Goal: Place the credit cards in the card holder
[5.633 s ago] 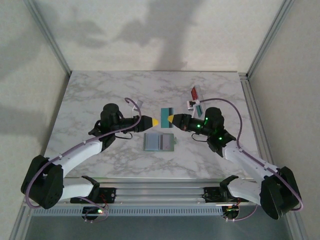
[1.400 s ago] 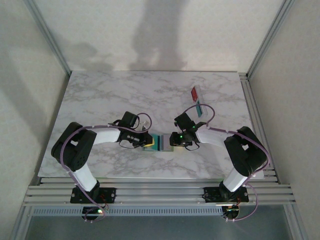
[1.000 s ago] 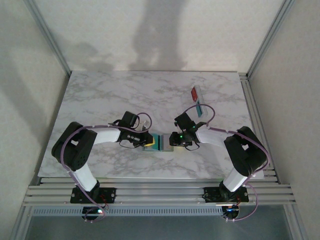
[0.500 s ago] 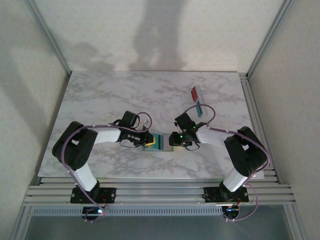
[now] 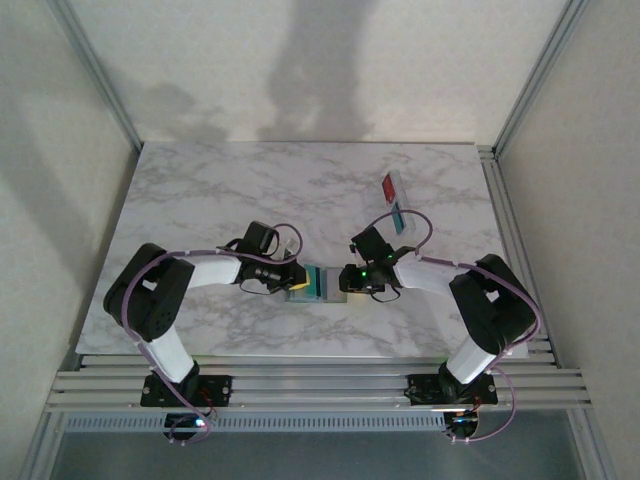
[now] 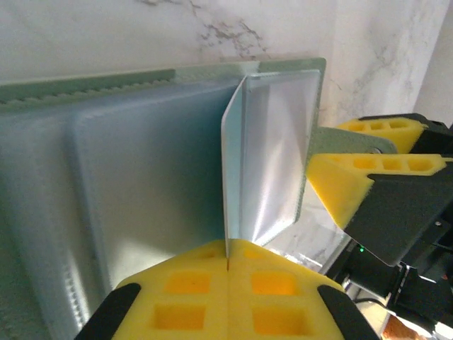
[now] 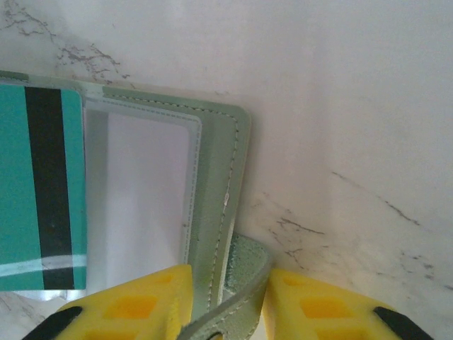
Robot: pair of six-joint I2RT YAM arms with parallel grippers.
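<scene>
The sage-green card holder [image 5: 331, 287] lies open on the marble table between my two grippers. My left gripper [image 5: 299, 282] is shut on the long edge of a teal credit card [image 5: 314, 281], which stands on edge and tilted over the holder's clear pockets [image 6: 141, 170]. In the left wrist view the card [image 6: 272, 156] looks pale and glossy, and the left gripper [image 6: 228, 249] pinches its near edge. In the right wrist view the teal card [image 7: 42, 191] shows a black stripe. My right gripper [image 7: 225, 287] is part open around the holder's right edge and strap [image 7: 233, 212]. More credit cards, one red [image 5: 390, 187] and one teal [image 5: 400, 215], lie at the back right.
The marble table top [image 5: 200, 190] has bare room at the back and left. Grey-white walls and aluminium frame rails [image 5: 520, 110] close the cell in on both sides. The right gripper's yellow fingers [image 6: 354, 177] sit close to the far edge of the card.
Since the earliest frame both grippers have come down and nearer with the teal card to the holder. Over the last second the teal card has tilted slightly; the arms hardly moved.
</scene>
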